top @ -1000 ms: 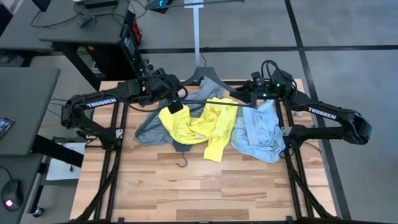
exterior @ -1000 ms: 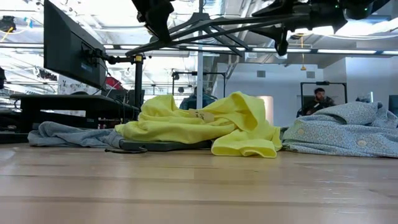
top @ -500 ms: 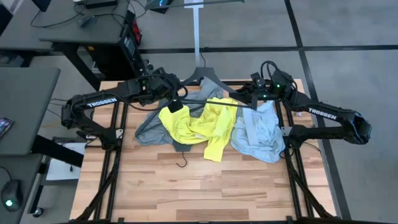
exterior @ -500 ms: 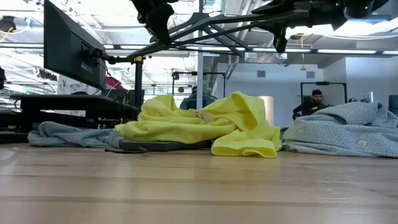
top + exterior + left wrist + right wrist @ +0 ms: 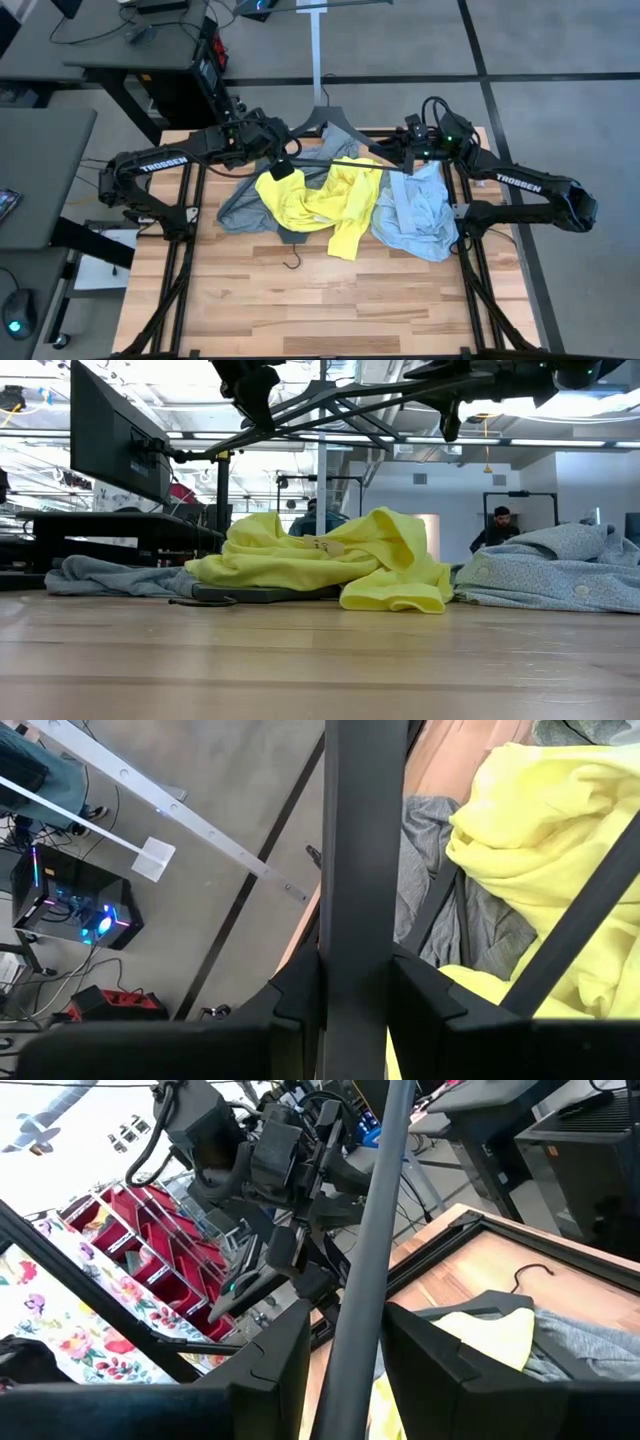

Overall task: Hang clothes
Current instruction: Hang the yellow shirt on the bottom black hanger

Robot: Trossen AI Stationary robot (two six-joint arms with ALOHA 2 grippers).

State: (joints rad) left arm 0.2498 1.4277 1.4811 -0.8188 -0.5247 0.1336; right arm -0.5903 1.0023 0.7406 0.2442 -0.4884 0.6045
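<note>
Fingers of the left gripper [image 5: 355, 995] were clamped on a bar of the black hanger [image 5: 335, 150], the bar running straight up between them in the left wrist view. In the overhead view that gripper [image 5: 283, 158] sat over the far left part of the table [image 5: 330, 300], above the edge of the clothes; its arm reached in from the left side, elbow out past the table's edge, forearm angled toward the middle.

The right gripper [image 5: 347, 1342] also held the hanger, its two fingers pressed against either side of a bar. From above, this gripper [image 5: 405, 160] hung over the far right part of the table, its arm folded back along the right edge and bent in toward the centre. The hanger spanned the gap between the two grippers, lifted clear of the clothes below, as the table-level view showed it high above the pile [image 5: 330, 400].

The clothes lay heaped on the far half of the table. The yellow T-shirt [image 5: 320, 200] was in the middle, crumpled, on top of the grey T-shirt [image 5: 240, 208], which spread out to the left. The light-blue shirt [image 5: 415, 215] lay bunched just beside the yellow one on the right, touching it. A second hanger's hook [image 5: 292, 262] poked out near the front of the pile.
</note>
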